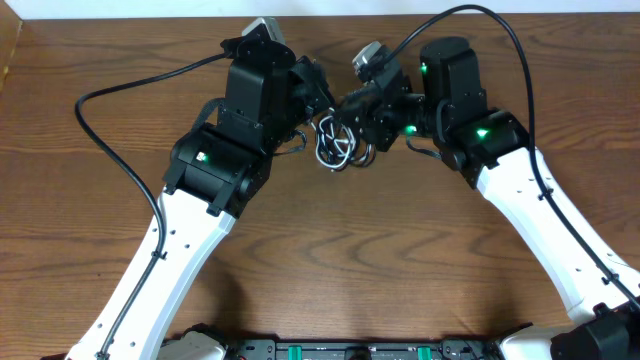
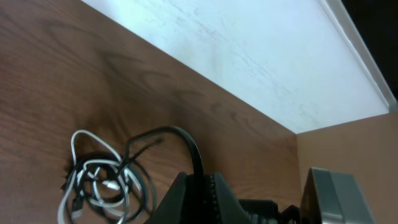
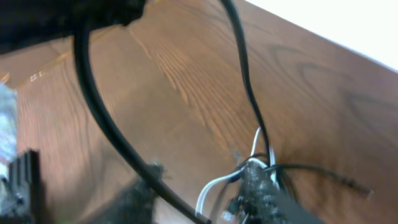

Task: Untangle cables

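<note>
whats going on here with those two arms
Two robot arms are working on a small knot of cables, black and white cords looped together above the wooden table. The left arm and right arm meet over it from either side. Nothing is untangled yet; the left gripper grips a cord.

Lab-like robot workbench: wood-grain table (image 1: 350,250) against a plain white wall (image 2: 249,50).

I have my left arm (image 1: 175,245) and right arm (image 1: 545,215) angled inward so the left gripper (image 1: 316,112) and right gripper (image 1: 356,120) sit just beside each other, with the left's fingers closed and the right's partly open
</note>
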Available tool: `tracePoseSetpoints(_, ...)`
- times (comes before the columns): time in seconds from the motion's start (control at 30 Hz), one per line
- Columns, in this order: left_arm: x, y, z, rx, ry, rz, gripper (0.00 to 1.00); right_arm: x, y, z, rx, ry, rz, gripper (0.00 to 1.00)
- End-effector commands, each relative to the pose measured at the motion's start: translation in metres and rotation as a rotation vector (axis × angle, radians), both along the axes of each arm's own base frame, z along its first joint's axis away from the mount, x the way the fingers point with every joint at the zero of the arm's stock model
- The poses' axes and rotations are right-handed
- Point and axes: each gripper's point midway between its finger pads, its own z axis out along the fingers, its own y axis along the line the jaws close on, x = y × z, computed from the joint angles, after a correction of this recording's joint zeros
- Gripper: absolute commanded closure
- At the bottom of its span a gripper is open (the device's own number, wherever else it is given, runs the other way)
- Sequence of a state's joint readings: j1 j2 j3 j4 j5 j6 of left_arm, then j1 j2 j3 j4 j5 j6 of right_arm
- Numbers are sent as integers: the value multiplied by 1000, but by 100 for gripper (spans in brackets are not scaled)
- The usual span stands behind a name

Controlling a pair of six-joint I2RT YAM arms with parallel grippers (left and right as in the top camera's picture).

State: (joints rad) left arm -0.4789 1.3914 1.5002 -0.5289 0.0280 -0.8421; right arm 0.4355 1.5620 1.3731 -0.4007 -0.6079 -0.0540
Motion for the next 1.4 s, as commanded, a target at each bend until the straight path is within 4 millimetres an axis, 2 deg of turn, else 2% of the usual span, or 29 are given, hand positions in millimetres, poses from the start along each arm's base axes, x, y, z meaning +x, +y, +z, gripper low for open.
tracePoseSetpoints(0.0,-2,-1,5,-17,-2,-8,92,5,-5,10,17,20,-79,87)
tracePoseSetpoints(0.13,-3,-1,3,-12,7,-8,92,6,-6,10,34,55,-101,99)
tracePoseSetpoints(0.33,-7,1,-8,47,32,-31,92,11,-16,7,60,130,-162,99)
tracePoseSetpoints(0.43,-13,4,-23,140,61,-76,91,13,-25,2,67,191,-208,99)
tracePoseSetpoints(0.47,-16,5,-30,174,77,-93,87,14,-30,-2,64,217,-233,99)
tracePoseSetpoints(0.63,-24,6,-70,304,188,-179,87,11,-62,-33,-11,360,-339,99)
tracePoseSetpoints(0.87,-29,-25,-131,361,317,-441,86,6,-91,-97,-69,563,-438,99)
tracePoseSetpoints(1.03,-21,-35,-163,372,376,-486,86,6,-115,-143,-100,685,-505,99)
tracePoseSetpoints(1.17,-15,-43,-176,374,373,-533,86,5,-136,-153,-101,745,-555,99)
tracePoseSetpoints(1.27,-16,-60,-171,336,314,-641,86,3,-150,-152,-95,770,-588,99)
tracePoseSetpoints(1.37,-20,-76,-163,310,248,-739,87,-7,-165,-159,-120,832,-631,99)
